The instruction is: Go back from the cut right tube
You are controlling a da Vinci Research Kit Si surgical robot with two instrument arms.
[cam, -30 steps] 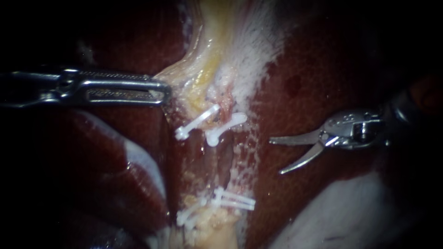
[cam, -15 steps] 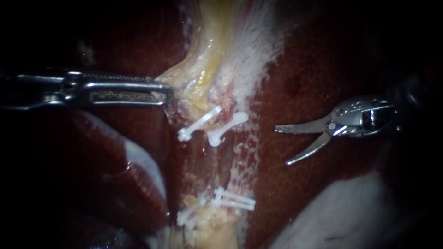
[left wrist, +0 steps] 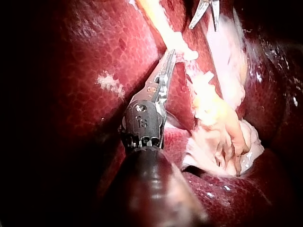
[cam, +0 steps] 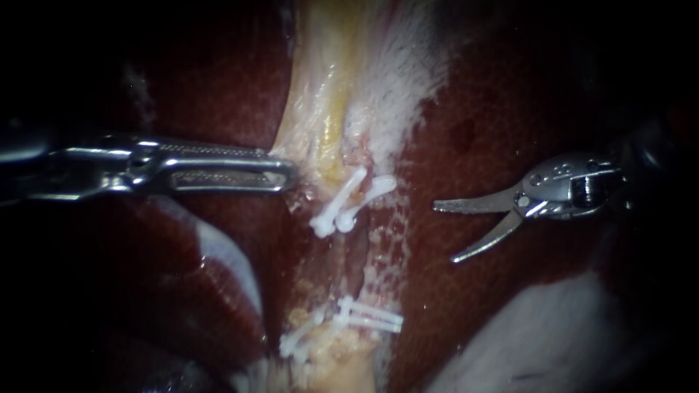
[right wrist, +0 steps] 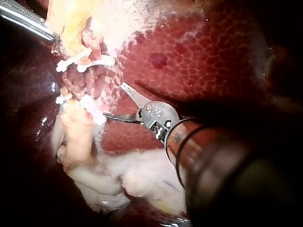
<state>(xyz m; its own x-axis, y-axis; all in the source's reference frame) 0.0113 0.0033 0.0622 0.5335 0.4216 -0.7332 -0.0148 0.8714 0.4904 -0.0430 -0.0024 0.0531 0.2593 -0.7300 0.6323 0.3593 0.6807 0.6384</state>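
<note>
Dark red mottled liver [cam: 502, 109] fills the background, and a pale yellow-white tissue strand [cam: 328, 109] runs down the frame's centre. The cut right tube [cam: 364, 255] sits mid-frame between an upper pair of white plastic clips [cam: 349, 200] and a lower pair [cam: 364, 316]; its cut ends are hard to make out. My right instrument [cam: 444, 233], curved steel blades at centre right, stands apart from the tube, jaws wide and empty. It is best drawn straight toward the right edge, blades closing so neither point rakes the liver. My left instrument [cam: 287, 175], from the left edge, has its jaws clamped on the strand just above the upper clips. Whitish tissue [cam: 553, 335] bulges at lower right, near the exit path.
</note>
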